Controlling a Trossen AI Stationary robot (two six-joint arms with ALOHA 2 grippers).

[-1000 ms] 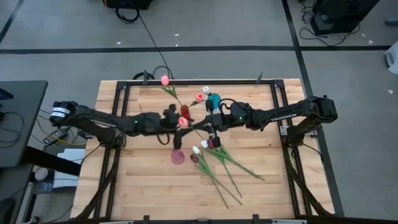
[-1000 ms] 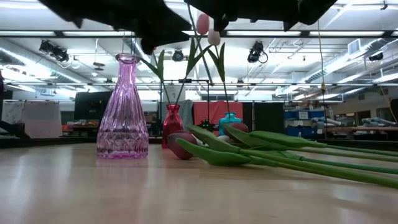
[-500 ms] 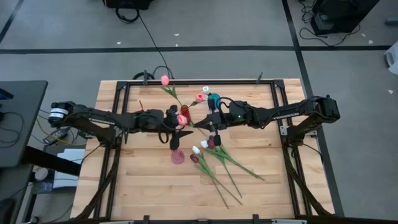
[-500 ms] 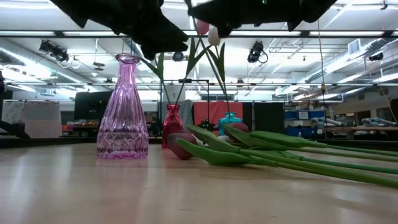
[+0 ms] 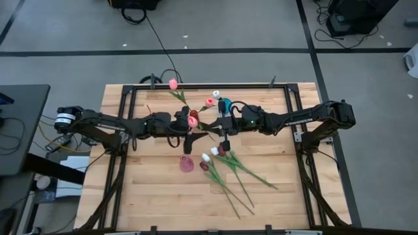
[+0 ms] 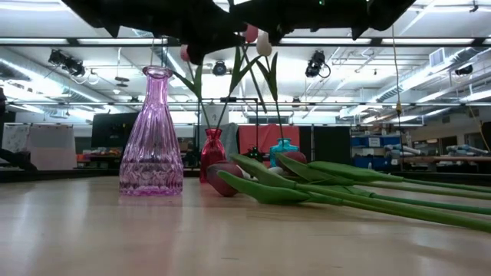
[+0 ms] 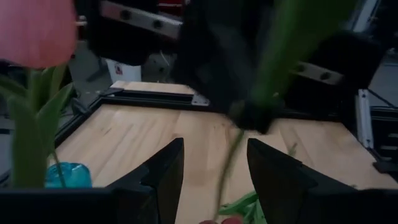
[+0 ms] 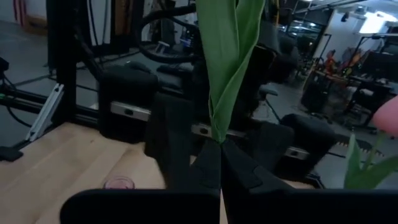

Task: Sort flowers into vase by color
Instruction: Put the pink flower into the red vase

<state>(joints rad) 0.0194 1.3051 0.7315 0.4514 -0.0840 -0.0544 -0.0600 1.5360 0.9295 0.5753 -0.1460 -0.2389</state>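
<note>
My right gripper (image 5: 220, 129) (image 8: 219, 144) hovers mid-table, shut on a tulip's green leaf. Its thin stem (image 7: 229, 158) trails toward my open left gripper (image 5: 198, 135) (image 7: 214, 144), which faces it without touching. A pink head (image 5: 192, 119) sits beside my left wrist; I cannot tell whether it belongs to that stem. The pink glass vase (image 6: 156, 134) stands empty below. The red vase (image 6: 212, 153) holds pink tulips and the teal vase (image 6: 284, 148) a white one. Several white and maroon tulips (image 5: 228, 171) lie flat on the table. My right gripper pinches the folded green leaf at its lower end (image 8: 219, 118) between its two fingers. The fingers come level from the table's right. The leaf rises above them, the thin stem hangs below, and the flower is lifted clear of the table.
A black metal frame (image 5: 202, 85) borders the far half of the table. Standing tulips (image 6: 257, 38) reach up to arm height close behind both grippers. Bare wood shows on the near left (image 5: 144, 196).
My left gripper has barely moved and is still nearly level, pointing toward the table's right. The pink head beside it has shifted toward the far edge.
</note>
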